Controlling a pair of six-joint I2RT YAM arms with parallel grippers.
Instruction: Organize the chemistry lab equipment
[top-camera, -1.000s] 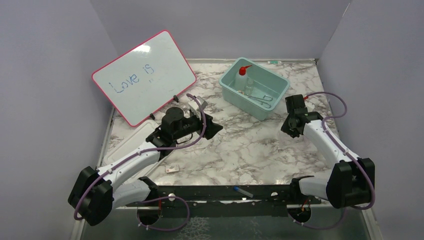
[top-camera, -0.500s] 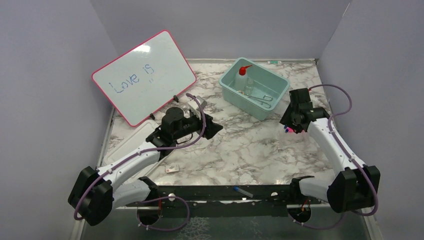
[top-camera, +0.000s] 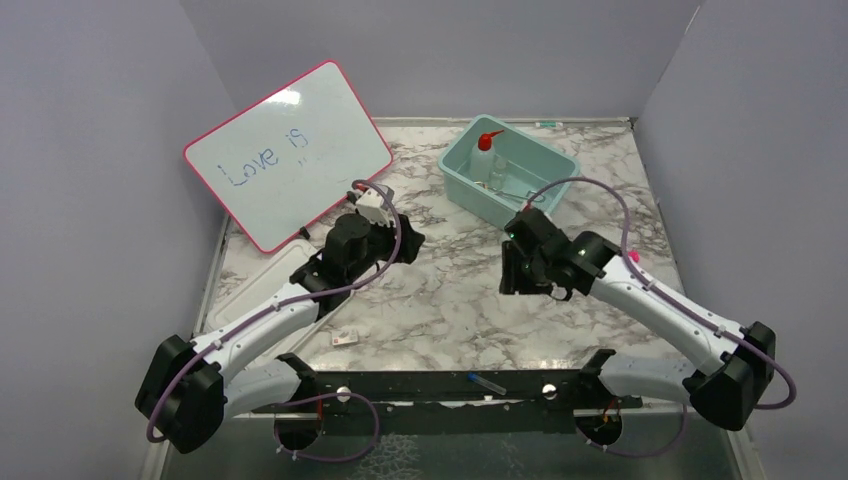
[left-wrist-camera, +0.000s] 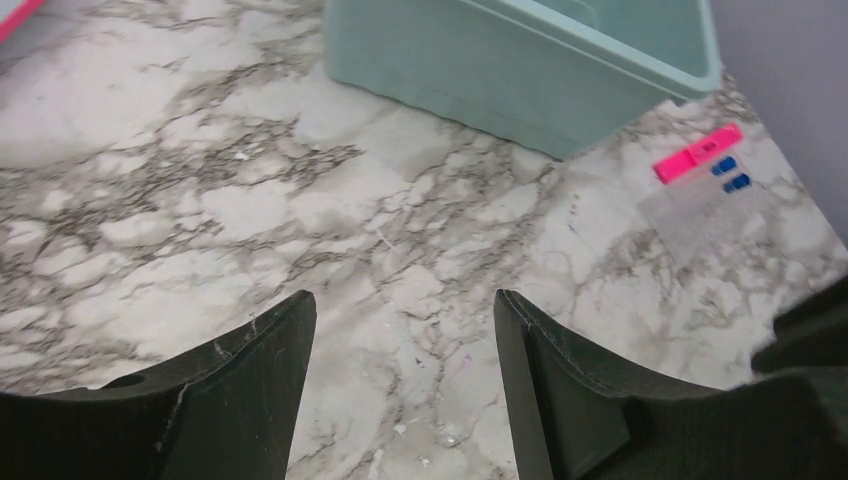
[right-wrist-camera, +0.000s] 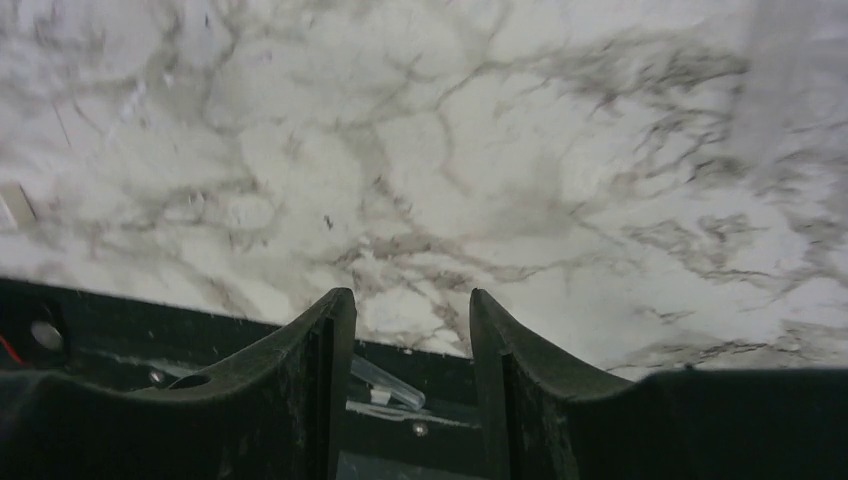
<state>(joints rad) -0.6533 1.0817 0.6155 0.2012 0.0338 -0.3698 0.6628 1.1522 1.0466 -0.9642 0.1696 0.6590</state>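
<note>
Red-capped squeeze bottle (top-camera: 484, 153) stands in the teal bin (top-camera: 468, 198) at the marble table's (top-camera: 460, 300) far side; a clear rod (top-camera: 487, 383) lies on the black rail by the arm bases. Left gripper (left-wrist-camera: 402, 300) and right gripper (right-wrist-camera: 412, 300) hover above the marble, jaws apart, empty. A pink-tagged clear bag (left-wrist-camera: 700, 195) lies near the bin; a whiteboard (top-camera: 290, 150) leans far left.

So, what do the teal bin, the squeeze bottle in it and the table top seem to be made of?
The bin looks like moulded plastic, matte teal: smooth opaque walls, rounded rim. The squeeze bottle seems translucent plastic, with a red nozzle cap. The table top shows a white marble pattern with grey veins; stone or printed laminate, I cannot tell.
</note>
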